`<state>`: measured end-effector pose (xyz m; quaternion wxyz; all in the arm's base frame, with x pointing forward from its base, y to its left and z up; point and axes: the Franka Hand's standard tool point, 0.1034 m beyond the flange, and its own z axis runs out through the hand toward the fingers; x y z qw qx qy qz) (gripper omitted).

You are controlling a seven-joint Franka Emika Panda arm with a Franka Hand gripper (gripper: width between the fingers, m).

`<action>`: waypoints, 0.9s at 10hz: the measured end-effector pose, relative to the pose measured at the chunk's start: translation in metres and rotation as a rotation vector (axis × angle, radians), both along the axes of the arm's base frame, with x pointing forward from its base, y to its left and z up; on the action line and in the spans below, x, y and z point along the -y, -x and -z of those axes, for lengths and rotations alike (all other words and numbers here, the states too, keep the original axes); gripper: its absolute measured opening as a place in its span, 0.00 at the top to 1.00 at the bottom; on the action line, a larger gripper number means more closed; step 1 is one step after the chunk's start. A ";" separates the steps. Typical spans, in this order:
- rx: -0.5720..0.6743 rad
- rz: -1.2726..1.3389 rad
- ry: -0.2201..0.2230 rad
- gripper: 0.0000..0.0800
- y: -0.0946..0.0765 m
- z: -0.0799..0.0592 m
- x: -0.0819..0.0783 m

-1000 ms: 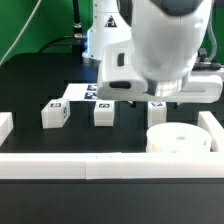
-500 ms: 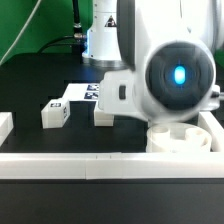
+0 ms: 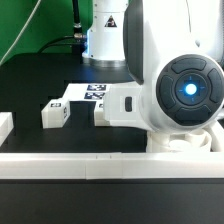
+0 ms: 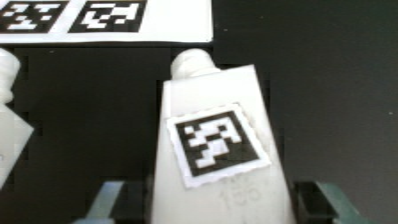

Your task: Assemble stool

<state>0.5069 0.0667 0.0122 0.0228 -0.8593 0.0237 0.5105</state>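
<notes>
Pincer (image 4: 222, 205) closed on white leg (image 4: 210, 95), square black-and-white tag (image 4: 217, 145) on top, faint print below unreadable

The table (image 3: 30, 90) is black. Behind it is a green wall (image 3: 25, 25). A long white rail (image 3: 70, 165) runs along the table's near edge. The marker board (image 3: 80, 93) lies flat, farther back. The light is bright.

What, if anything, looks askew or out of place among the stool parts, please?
Nothing is damaged or spilled. The leg held in the gripper lies slightly skewed to its fingers, both touching it; nothing else stands out.
</notes>
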 end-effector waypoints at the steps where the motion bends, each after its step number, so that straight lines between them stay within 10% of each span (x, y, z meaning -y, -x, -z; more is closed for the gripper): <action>1: 0.000 0.000 0.000 0.59 0.000 0.000 0.000; 9: 0.045 -0.015 -0.038 0.59 -0.020 -0.049 0.005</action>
